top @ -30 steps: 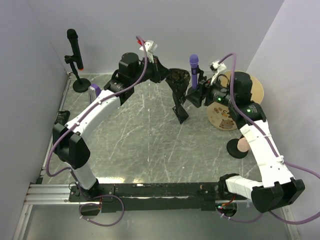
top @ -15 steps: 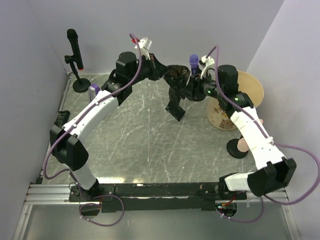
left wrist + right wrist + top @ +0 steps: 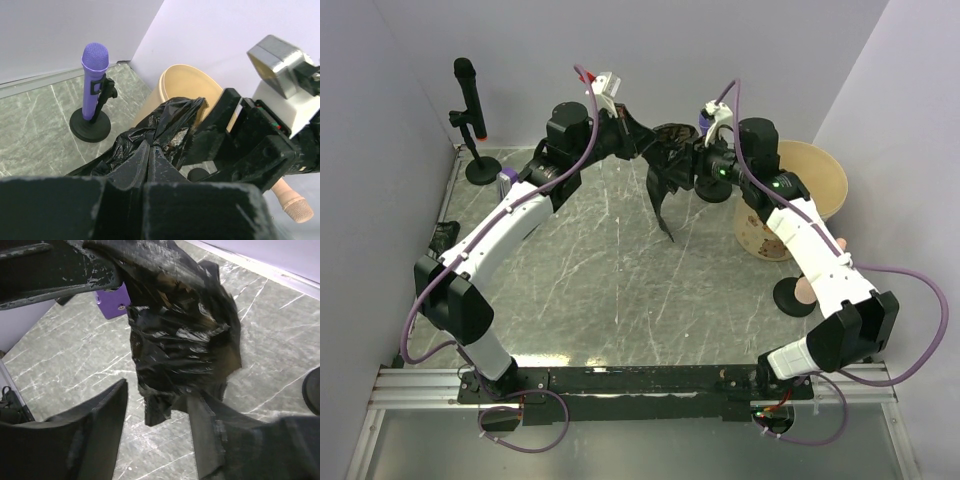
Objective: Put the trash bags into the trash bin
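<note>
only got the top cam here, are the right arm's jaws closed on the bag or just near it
observer: the right wrist view shows the right jaws apart, with the lower end of the black bag hanging between them, not clamped.
operator: ok and the left side, real grip or just touching
observer: the left wrist view shows the left jaws shut together, with a fold of the black bag pinched between their tips.

Soft even light, blurred near foregrounds.
</note>
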You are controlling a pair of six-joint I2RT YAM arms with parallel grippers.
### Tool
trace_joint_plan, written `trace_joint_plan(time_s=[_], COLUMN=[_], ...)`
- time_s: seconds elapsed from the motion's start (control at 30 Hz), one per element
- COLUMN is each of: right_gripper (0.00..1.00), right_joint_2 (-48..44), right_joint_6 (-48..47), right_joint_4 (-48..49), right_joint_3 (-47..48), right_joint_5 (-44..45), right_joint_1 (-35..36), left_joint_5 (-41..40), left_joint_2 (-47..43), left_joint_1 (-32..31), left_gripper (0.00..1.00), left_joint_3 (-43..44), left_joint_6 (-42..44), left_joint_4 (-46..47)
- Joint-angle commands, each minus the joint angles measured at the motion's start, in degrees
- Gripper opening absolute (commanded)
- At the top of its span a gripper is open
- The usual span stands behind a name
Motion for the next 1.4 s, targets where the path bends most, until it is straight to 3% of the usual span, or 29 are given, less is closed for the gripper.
trace_joint_plan(time_s=[0.0, 0.2, 0.33, 0.53, 0.57, 0.67, 0.77, 0.8, 0.83, 0.9, 0.93, 0.97, 1.0, 1.07, 1.17, 1.23, 1.37], right_gripper=[0.61, 0.69, 0.61, 0.59, 0.55, 0.32, 0.22, 0.16, 0.04, 0.00, 0.00, 0.00, 0.00, 0.00, 0.00, 0.00, 0.00], right_joint_2=[0.2, -1.5, -1.2, 3.1, 3.8, 5.6, 6.5, 6.8, 6.8, 6.4, 6.4, 6.4, 6.6, 6.7, 7.0, 7.4, 7.7], right_joint_6=[1.5, 1.7, 2.5, 3.1, 3.0, 1.8, -0.7, -1.6, -2.3, -2.6, -1.4, 0.2, 3.0, 10.1, 18.5, 22.4, 26.9], right_joint_4=[2.1, 1.6, 2.0, 2.4, 2.2, 1.0, 0.2, 0.0, -0.5, -1.3, -1.7, -1.8, -1.6, 0.5, 6.2, 10.8, 16.8], right_joint_3=[3.4, 3.7, 3.1, 5.3, 6.2, 8.5, 10.1, 10.5, 10.8, 10.7, 10.6, 10.6, 10.4, 9.3, 6.9, 5.7, 4.0], right_joint_5=[1.3, 0.0, 3.5, 9.1, 9.5, 11.3, 12.5, 12.2, 11.5, 9.8, 7.2, 2.9, -0.7, -7.9, -16.2, -21.1, -23.5], right_joint_1=[0.6, 0.5, 0.5, 0.4, 0.4, 0.3, 0.0, -0.2, -0.8, -1.6, -2.5, -3.6, -4.4, -6.1, -7.4, -7.4, -7.2], left_joint_5=[1.3, -0.2, 1.9, 6.4, 6.6, 7.5, 9.1, 9.1, 8.6, 5.9, 2.3, -0.2, -1.1, -2.2, 3.6, 9.1, 23.5], left_joint_2=[-1.8, -1.7, -1.4, -1.3, -1.4, -1.8, -2.8, -3.0, -3.1, -3.3, -3.4, -3.6, -4.0, -6.1, -15.1, -20.7, -20.4], left_joint_1=[0.0, 0.5, 0.5, 0.4, 0.5, 0.5, 1.2, 1.4, 1.8, 3.0, 3.7, 4.7, 5.7, 8.2, 12.2, 12.4, 12.3], left_gripper=[0.01, 0.01, 0.01, 0.01, 0.01, 0.01, 0.01, 0.01, 0.01, 0.01, 0.06, 0.33, 0.48, 0.64, 0.67, 0.58, 0.54], left_joint_3=[0.0, 0.0, 0.0, -1.0, -1.2, -1.8, -2.8, -2.8, -2.5, -1.7, -1.4, -0.8, -0.6, -1.7, -12.7, -21.2, -27.8], left_joint_6=[-1.2, 0.0, -0.6, -2.2, -2.0, -1.1, -0.7, 0.2, 1.2, 3.8, 4.5, 5.1, 5.5, 6.6, 8.6, 11.7, 6.1], left_joint_4=[1.8, 1.3, 2.5, 4.4, 4.4, 4.4, 5.1, 4.9, 4.4, 3.1, 2.2, 1.7, 1.6, 0.5, 4.0, 5.8, 10.0])
